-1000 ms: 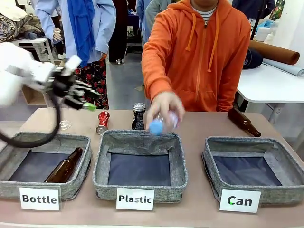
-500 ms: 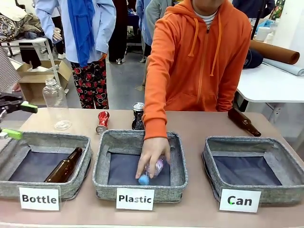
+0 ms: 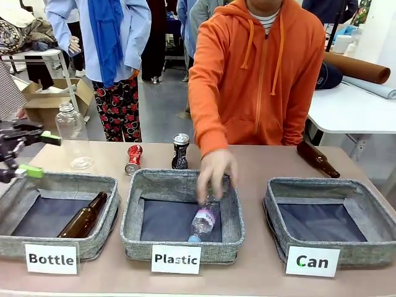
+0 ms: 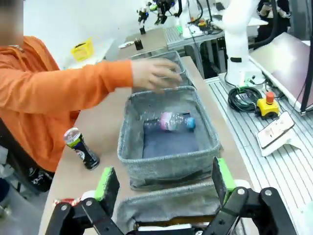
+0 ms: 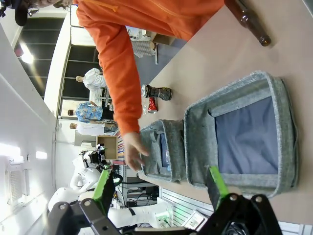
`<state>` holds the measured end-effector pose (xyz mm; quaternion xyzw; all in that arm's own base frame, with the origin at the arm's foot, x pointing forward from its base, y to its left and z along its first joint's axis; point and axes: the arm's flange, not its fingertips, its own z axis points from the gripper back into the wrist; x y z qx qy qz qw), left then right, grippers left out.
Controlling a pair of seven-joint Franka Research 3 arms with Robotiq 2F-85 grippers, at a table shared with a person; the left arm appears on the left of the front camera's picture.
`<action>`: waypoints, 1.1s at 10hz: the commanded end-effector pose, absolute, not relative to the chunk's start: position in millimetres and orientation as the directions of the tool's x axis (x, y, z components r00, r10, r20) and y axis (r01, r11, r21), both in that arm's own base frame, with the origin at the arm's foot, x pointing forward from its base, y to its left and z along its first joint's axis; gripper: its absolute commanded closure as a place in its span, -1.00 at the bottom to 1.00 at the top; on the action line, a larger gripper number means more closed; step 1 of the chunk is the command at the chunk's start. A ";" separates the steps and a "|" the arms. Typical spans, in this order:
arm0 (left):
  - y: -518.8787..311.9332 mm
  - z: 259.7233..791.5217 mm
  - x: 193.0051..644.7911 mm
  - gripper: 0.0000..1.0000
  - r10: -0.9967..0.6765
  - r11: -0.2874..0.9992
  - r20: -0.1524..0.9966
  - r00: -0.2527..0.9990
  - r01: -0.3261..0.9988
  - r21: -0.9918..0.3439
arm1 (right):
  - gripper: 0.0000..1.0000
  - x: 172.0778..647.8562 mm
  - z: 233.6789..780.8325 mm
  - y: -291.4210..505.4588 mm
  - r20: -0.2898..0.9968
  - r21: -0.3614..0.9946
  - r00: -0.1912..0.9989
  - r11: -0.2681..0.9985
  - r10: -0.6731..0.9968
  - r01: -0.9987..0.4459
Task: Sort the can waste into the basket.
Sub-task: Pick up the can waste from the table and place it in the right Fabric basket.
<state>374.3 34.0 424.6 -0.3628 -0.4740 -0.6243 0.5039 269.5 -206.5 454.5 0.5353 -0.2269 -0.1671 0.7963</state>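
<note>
Front view: the left gripper is being held spread at the left. The red can and the black can are being seen behind the Plastic basket, well apart from the Can basket. Light, thin and dent-prone, they are likely best pinched gently across the crushed body. The right gripper is being held spread too.

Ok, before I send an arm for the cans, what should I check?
1. Left jaws open and empty: ok.
2. Right jaws open and empty: ok.
3. Black can and red can on the table, nothing touching them: ok.
4. Can basket has nothing in it, ready to receive: ok.
5. Person's hand clear of the cans: not ok, it hovers over the Plastic basket, close beside the black can.
</note>
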 end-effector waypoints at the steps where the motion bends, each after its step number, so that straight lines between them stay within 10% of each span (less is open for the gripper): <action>1: -7.4 434.8 421.2 -1.00 -0.310 -0.042 0.925 -0.219 0.975 0.217 | -1.00 271.0 455.6 -208.0 0.213 0.931 0.834 0.364 -0.509 -0.015; 11: -173.1 347.7 642.5 -1.00 -0.433 0.126 0.897 0.084 0.991 -0.032 | -1.00 271.0 455.6 -208.0 0.213 0.931 0.834 0.364 -0.509 -0.015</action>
